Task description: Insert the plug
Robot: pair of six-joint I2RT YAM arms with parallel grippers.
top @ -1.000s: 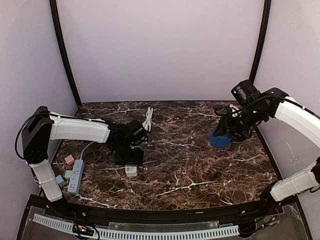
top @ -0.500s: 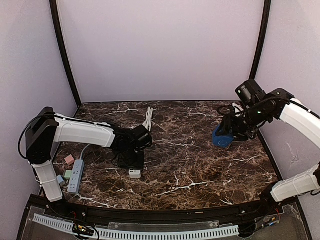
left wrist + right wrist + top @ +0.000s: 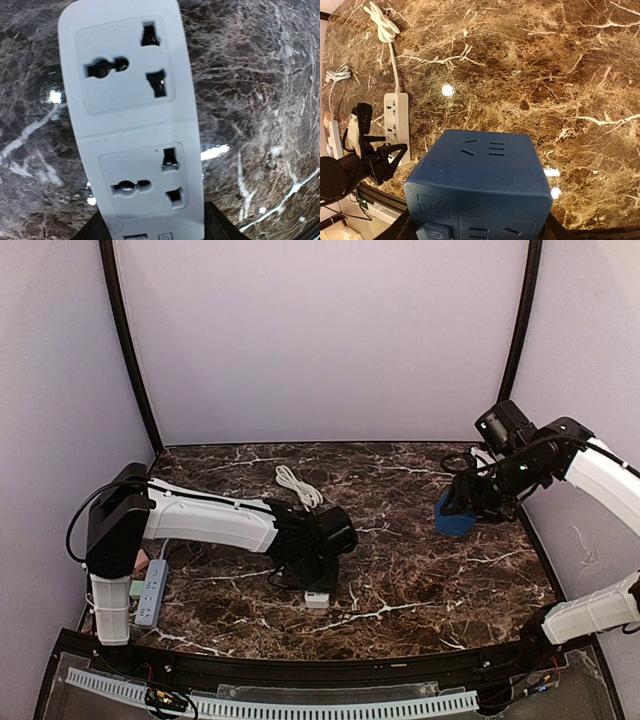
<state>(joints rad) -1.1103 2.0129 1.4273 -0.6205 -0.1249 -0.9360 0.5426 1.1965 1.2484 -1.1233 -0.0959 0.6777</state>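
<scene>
The blue cube adapter hangs at the right of the overhead view, pinched in the right gripper; its pins are hidden. The white power strip sits at lower centre, its end clamped by the left gripper. You appear to be at the strip-moving step: shift the strip with the left gripper, hold the cube nearly still in the right. The left arm reaches low across the table; the right arm is raised.

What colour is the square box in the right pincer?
Blue. The cube-shaped plastic socket block is dark blue all over, which shows best in the right wrist view.
</scene>
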